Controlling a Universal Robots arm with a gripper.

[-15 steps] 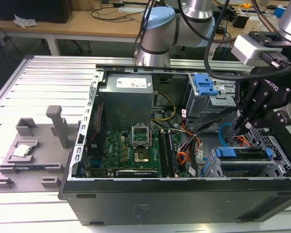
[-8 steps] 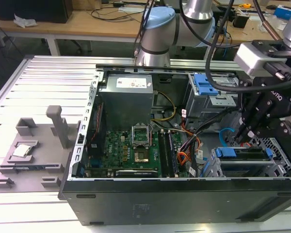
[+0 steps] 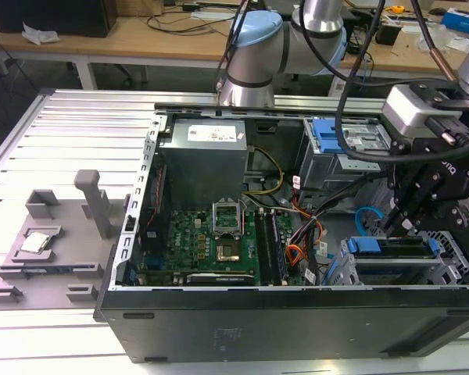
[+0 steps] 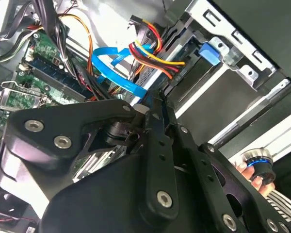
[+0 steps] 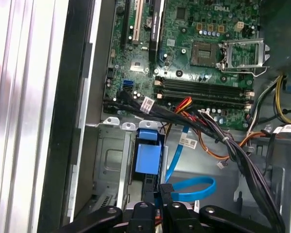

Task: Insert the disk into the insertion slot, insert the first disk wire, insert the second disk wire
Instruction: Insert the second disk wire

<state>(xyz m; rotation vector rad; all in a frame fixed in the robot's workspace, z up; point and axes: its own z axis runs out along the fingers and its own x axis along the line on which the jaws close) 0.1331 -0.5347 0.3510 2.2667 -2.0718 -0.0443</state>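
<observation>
**Blue cable pinched at its end, disk already in its bay**

Jaws of the black gripper [image 5: 158, 190] look closed on the end of the thin, shiny light-blue cable [image 5: 194, 189]. That is the second disk wire. In the second wrist view, the cable [image 4: 114, 68] is seen to loop down and stop right at the gripper's tip [image 4: 153, 104].

Just beside the jaws, the flat disk in its bright blue plastic frame [image 5: 148, 155] is seen. It sits inside the wide, low slot of the grey metal cage [image 5: 109, 155], so that step looks done. In the exterior view, the gripper [image 3: 399, 223] hangs just above the disk [image 3: 366, 245] and the cage [image 3: 445, 269].

A bundle of orange, red and yellow wires [image 4: 150, 53] is seen close to the disk's back. It cannot be told if it is plugged in.

The blue cable is judged to be light, bendy and a bit slippery. It would flop if held in the middle. The small hard plug at its end is the best place to hold it. The plug should be kept straight and pushed softly, because small parts inside may bend.
</observation>
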